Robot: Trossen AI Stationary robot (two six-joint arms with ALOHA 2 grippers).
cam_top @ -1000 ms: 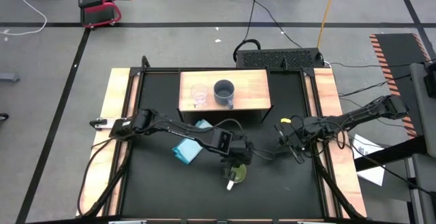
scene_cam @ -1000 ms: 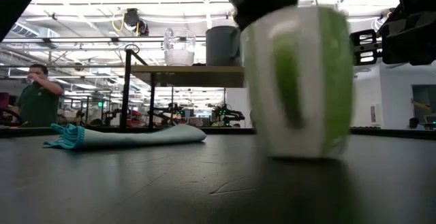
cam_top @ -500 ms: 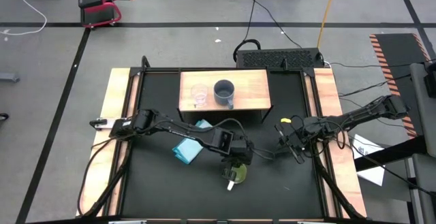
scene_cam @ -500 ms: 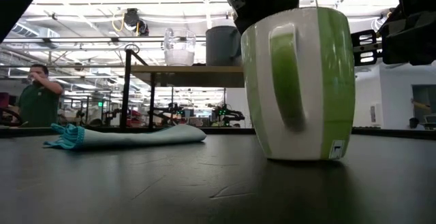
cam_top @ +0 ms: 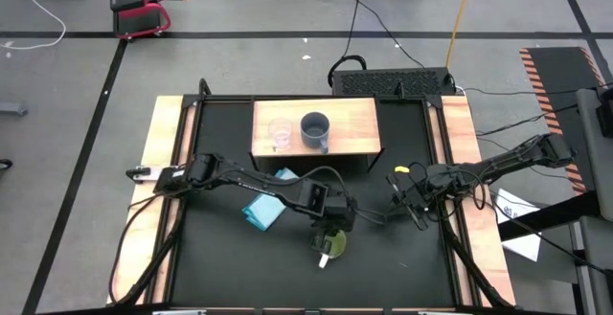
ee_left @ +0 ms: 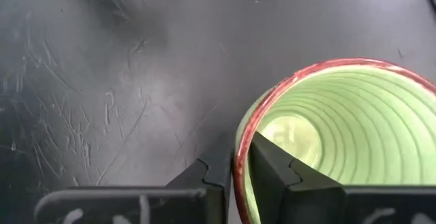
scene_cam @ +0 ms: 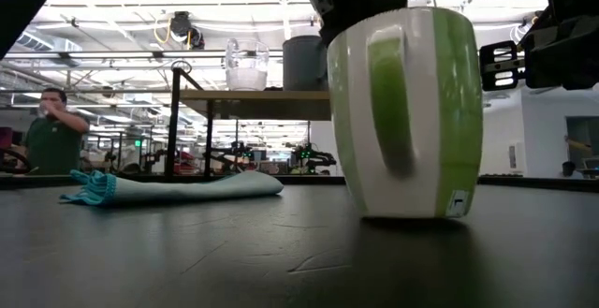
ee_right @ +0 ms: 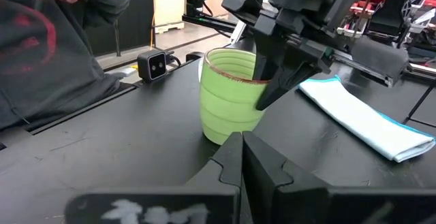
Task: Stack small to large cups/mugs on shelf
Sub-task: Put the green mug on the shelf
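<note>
Green mug (cam_top: pixel 330 245) upright, empty, lower centre of table. Left gripper (ee_left: pixel 236 171) straddles its rim, one finger inside, one outside, narrow gap. Right gripper (ee_right: pixel 242 157) closed, empty, right of centre. Glass cup (cam_top: pixel 280 133), grey mug (cam_top: pixel 315 129) on shelf (cam_top: pixel 354 123), upper centre.

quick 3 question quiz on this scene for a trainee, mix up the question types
1. True or false: the glass cup and grey-blue mug both stand on the shelf.
2. The left gripper has its fingers astride which part of the green mug? A handle B rim C base
3. Fill in: the folded ____ lies on the table.

Key: 1 true; 2 B; 3 cloth
</note>
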